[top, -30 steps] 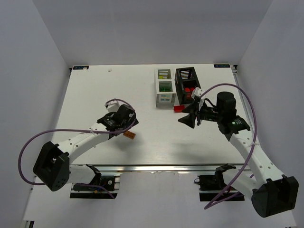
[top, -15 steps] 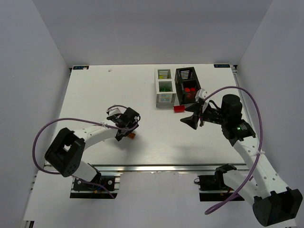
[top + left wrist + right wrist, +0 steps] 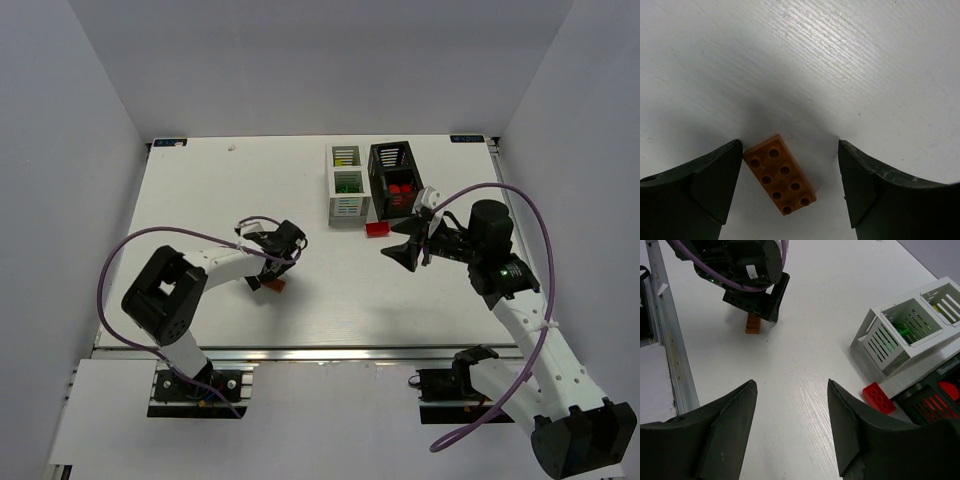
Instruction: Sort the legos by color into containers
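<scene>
An orange lego (image 3: 780, 175) lies flat on the white table between the fingers of my open left gripper (image 3: 790, 148), close to the left finger and askew to the jaws. It also shows in the top view (image 3: 273, 286) and the right wrist view (image 3: 753, 323). A red lego (image 3: 377, 229) lies on the table in front of the boxes. My right gripper (image 3: 397, 252) is open and empty, hovering just right of it; the red lego shows at its left (image 3: 879, 398). The white box (image 3: 347, 190) holds green and yellow legos. The black box (image 3: 394, 176) holds red ones.
The two boxes stand side by side at the back centre of the table (image 3: 200, 200). A metal rail (image 3: 320, 353) runs along the table's near edge. Purple cables loop off both arms.
My left gripper has turned and come down around the orange lego. My right arm has drawn back slightly to the right, its gripper staying near the red lego.
</scene>
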You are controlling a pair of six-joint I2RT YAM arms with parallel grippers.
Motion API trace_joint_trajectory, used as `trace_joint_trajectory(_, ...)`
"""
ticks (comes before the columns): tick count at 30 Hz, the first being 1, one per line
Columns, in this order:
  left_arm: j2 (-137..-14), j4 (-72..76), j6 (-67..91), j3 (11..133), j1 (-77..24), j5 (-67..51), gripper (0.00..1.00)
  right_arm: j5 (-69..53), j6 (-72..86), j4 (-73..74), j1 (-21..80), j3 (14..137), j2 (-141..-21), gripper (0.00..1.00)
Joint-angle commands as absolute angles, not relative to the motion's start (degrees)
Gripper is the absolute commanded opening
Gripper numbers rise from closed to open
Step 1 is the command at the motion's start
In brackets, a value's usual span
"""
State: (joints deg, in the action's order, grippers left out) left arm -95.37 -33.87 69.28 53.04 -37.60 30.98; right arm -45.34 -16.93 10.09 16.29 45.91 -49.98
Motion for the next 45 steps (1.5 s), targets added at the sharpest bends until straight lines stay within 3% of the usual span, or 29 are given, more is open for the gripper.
trace_joint_trajectory(1, -98.17, -37.08, 69.61, 53.43, -37.62, 30.58, 0.84, -46.14, -16.26, 7.12, 15.73, 45.26, -48.17, 0.64)
trace_joint_trajectory(6, -100.80, -40.68, 67.77, 54.49, -37.97, 30.24, 0.72, -47.46, -15.82, 6.77, 15.03, 45.00, -47.02, 0.64)
trace_joint_trajectory(11, -99.32, -42.71, 67.59, 53.35, -39.37, 30.76, 0.72, -48.69, -15.38, 6.59, 13.98, 44.91, -45.70, 0.64)
trace_joint_trajectory(16, -95.81, -45.17, 68.03, 52.65, -39.90, 30.94, 0.82, -50.18, -14.94, 6.24, 12.92, 44.47, -44.91, 0.65)
trace_joint_trajectory(22, -92.73, -47.11, 68.73, 51.68, -42.36, 29.62, 0.87, -50.71, -14.77, 6.24, 12.48, 44.47, -44.82, 0.65)
trace_joint_trajectory(32, -97.65, -45.09, 67.85, 53.44, -43.94, 28.13, 0.83, -52.12, -14.24, 6.15, 11.16, 44.38, -44.21, 0.65)
trace_joint_trajectory(35, -97.65, -44.21, 67.15, 52.82, -44.12, 28.12, 0.75, -52.56, -14.15, 6.15, 10.90, 44.47, -44.21, 0.65)
trace_joint_trajectory(36, -97.56, -43.16, 66.89, 52.56, -44.12, 28.04, 0.65, -52.73, -14.15, 6.15, 10.90, 44.39, -44.21, 0.65)
trace_joint_trajectory(39, -96.68, -40.61, 65.05, 51.42, -44.12, 26.38, 0.49, -52.91, -14.15, 6.15, 10.64, 44.38, -44.12, 0.65)
trace_joint_trajectory(45, -92.82, -36.13, 61.53, 50.63, -45.26, 24.88, 0.33, -53.70, -14.15, 6.15, 9.58, 44.56, -43.77, 0.65)
